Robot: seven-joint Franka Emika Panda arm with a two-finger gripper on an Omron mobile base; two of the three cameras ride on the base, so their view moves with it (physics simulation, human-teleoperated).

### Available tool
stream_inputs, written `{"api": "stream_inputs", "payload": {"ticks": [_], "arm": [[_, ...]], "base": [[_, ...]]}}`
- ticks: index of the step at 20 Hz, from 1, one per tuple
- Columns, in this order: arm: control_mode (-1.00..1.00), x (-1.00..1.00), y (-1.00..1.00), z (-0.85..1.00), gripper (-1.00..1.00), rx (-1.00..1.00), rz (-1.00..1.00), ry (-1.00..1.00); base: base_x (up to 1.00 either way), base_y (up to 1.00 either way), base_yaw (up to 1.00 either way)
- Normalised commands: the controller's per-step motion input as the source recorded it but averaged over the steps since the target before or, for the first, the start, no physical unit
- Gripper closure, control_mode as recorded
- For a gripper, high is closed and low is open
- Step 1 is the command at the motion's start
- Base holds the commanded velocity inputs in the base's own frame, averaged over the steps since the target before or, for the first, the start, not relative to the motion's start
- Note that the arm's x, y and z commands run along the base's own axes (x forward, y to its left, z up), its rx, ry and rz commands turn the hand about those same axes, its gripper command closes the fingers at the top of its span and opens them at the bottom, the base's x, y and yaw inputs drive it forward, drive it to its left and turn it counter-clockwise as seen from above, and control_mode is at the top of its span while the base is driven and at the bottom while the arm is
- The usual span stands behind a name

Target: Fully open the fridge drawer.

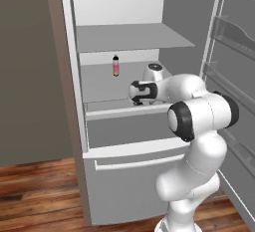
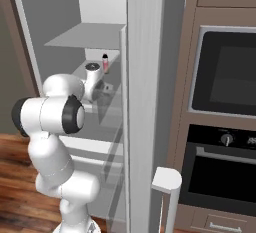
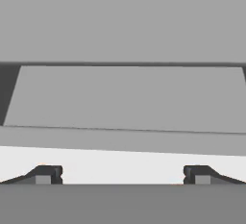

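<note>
A white robot arm reaches into an open fridge, its black two-finger gripper (image 3: 123,175) poised over the pale top rim of the wide, shallow grey fridge drawer (image 1: 130,129), which sits below the flat grey shelves and above the taller bar-handled front (image 1: 134,183). The jaws stand wide apart. To do this well, they should hook behind the rim, then pull straight outward, level.

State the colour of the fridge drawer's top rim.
Pale whitish on the fridge drawer, clearest in the left base view.
</note>
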Motion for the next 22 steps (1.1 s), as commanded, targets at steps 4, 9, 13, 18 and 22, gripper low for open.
{"api": "stream_inputs", "payload": {"ticks": [4,9,13,18,22], "arm": [[-1.00,0.29,0.00,-0.20,-1.00,0.00,-0.02,0.00],[-1.00,0.23,0.00,-0.21,-1.00,0.00,-0.02,0.00],[-1.00,0.04,0.00,-0.24,-1.00,0.00,-0.01,0.00],[-1.00,-0.37,0.00,-0.31,-1.00,0.00,0.00,0.02],[-1.00,-0.96,0.00,-0.43,-1.00,0.00,0.00,0.06]], "base": [[0.00,0.00,0.00],[0.00,0.00,0.00],[0.00,0.00,0.00],[0.00,0.00,0.00],[0.00,0.00,0.00]]}}
